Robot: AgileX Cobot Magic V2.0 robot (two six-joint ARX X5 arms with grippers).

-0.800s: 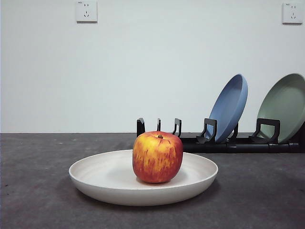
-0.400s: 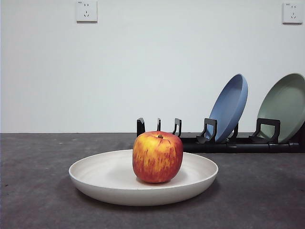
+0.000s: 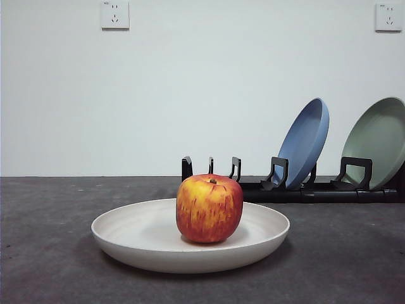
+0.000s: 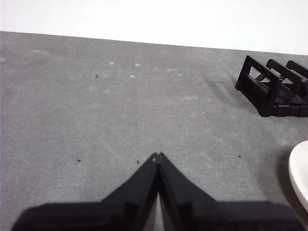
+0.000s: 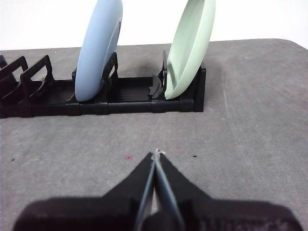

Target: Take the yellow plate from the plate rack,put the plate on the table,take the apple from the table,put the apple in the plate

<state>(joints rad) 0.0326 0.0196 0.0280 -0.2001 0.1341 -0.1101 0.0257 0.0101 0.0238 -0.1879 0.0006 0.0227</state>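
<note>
The cream yellow plate (image 3: 190,237) lies flat on the dark grey table (image 3: 50,253) in the front view. The red and yellow apple (image 3: 209,208) stands upright in the plate's middle. The black plate rack (image 3: 297,187) stands behind, to the right. Neither gripper shows in the front view. My left gripper (image 4: 157,156) is shut and empty above bare table, with the plate's rim (image 4: 299,175) and the rack's end (image 4: 272,89) off to one side. My right gripper (image 5: 156,154) is shut and empty, facing the rack (image 5: 120,98).
A blue plate (image 3: 305,142) and a pale green plate (image 3: 378,142) stand tilted in the rack's slots; both show in the right wrist view, blue plate (image 5: 98,48) and green plate (image 5: 192,48). Two wall sockets (image 3: 114,14) sit high on the white wall.
</note>
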